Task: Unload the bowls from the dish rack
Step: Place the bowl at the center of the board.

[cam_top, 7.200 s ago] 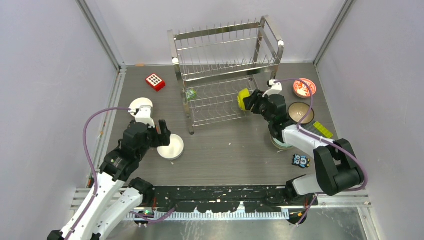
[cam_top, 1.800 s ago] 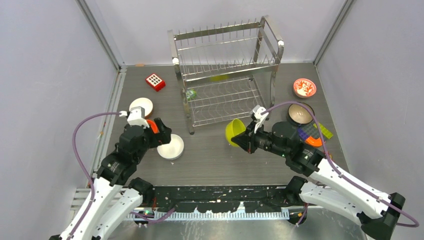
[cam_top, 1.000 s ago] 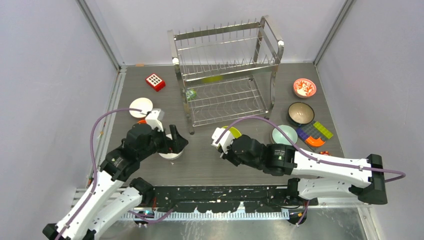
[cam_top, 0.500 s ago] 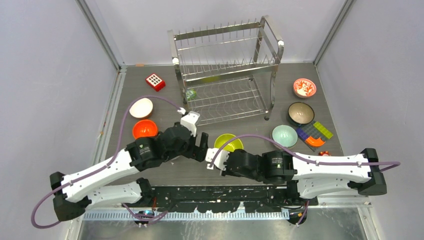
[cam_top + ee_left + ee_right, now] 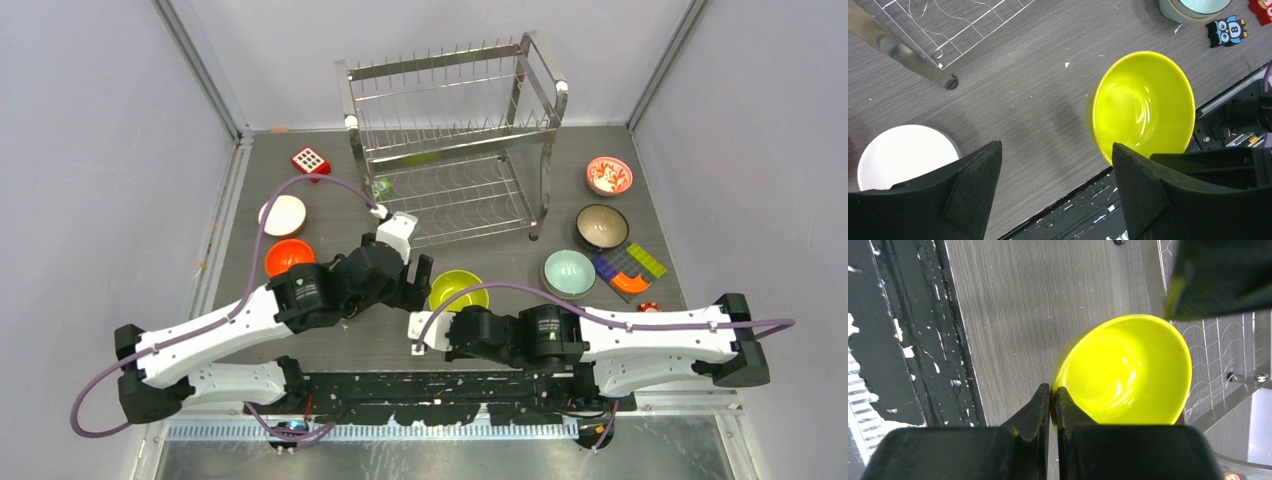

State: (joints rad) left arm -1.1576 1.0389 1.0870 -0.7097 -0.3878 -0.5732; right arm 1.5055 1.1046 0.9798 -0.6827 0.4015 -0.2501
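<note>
The right hand (image 5: 1053,390) is clenched on the near rim of the lime-yellow bowl (image 5: 458,290), which is in front of the dish rack (image 5: 450,130), towards the table's (image 5: 575,140) near edge. The left hand (image 5: 1054,147) is spread wide just beside the bowl, grasping nothing.

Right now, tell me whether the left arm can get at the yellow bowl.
Probably yes. The left gripper hangs open right beside the yellow bowl, with nothing between them. The right gripper is shut on one side of the bowl's rim, so only the rest of the rim is free.
</note>
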